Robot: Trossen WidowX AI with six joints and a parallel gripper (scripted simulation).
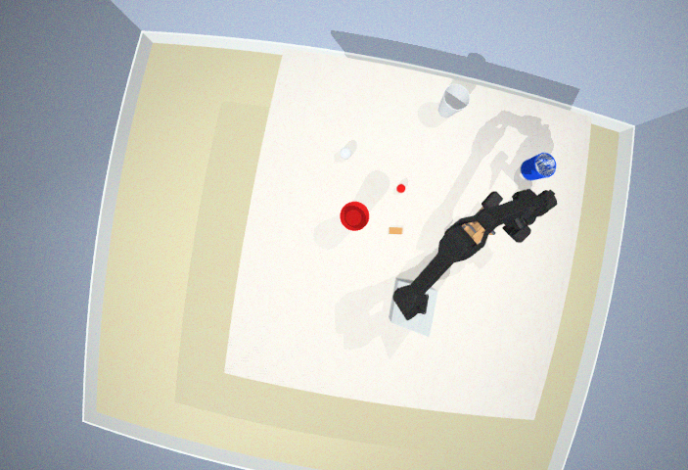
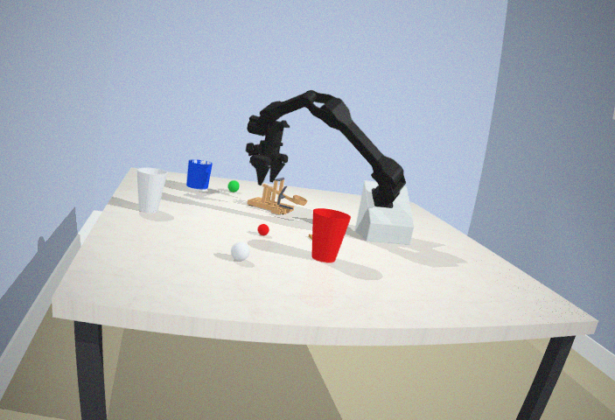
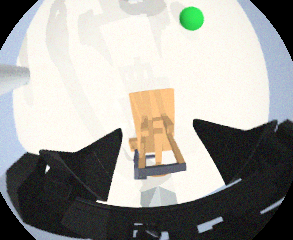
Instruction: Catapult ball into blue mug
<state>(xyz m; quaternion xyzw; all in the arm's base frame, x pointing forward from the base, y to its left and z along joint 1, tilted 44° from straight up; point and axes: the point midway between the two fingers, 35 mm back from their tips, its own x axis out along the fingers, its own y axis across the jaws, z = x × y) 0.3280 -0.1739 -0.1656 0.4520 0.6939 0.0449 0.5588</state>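
Gripper [image 1: 504,214] [image 2: 265,182] [image 3: 158,127] is spread about as wide as it goes, nothing in it, tips above the catapult [image 1: 473,231] [image 2: 269,205] [image 3: 169,145]. Catapult sits upright on the bench [image 1: 299,332] [image 2: 416,297] [image 3: 226,75], toward the far edge in the exterior view. Blue mug [image 1: 532,167] [image 2: 199,174] is near the far left corner, green ball [image 2: 234,185] [image 3: 191,18] just along the far edge from it. Red ball [image 1: 400,188] [image 2: 263,229] is well in from the edges, white ball [image 1: 344,153] [image 2: 240,251] closer to the near edge. Task doesn't say which ball.

Handling: catapult looks like light, stiff wood; should skid or yaw easily. For aiming, I'd pinch both sides of the base [image 2: 258,201] [image 3: 152,102], low. Stay off the uprights and throwing arm: likely the fragile bits, and a knock could trip it. Balls look smooth, will probably roll; take one across the middle, lightly, straight down. Cup [image 2: 298,199] seems unloaded, but the view's poor, so don't bank on it.
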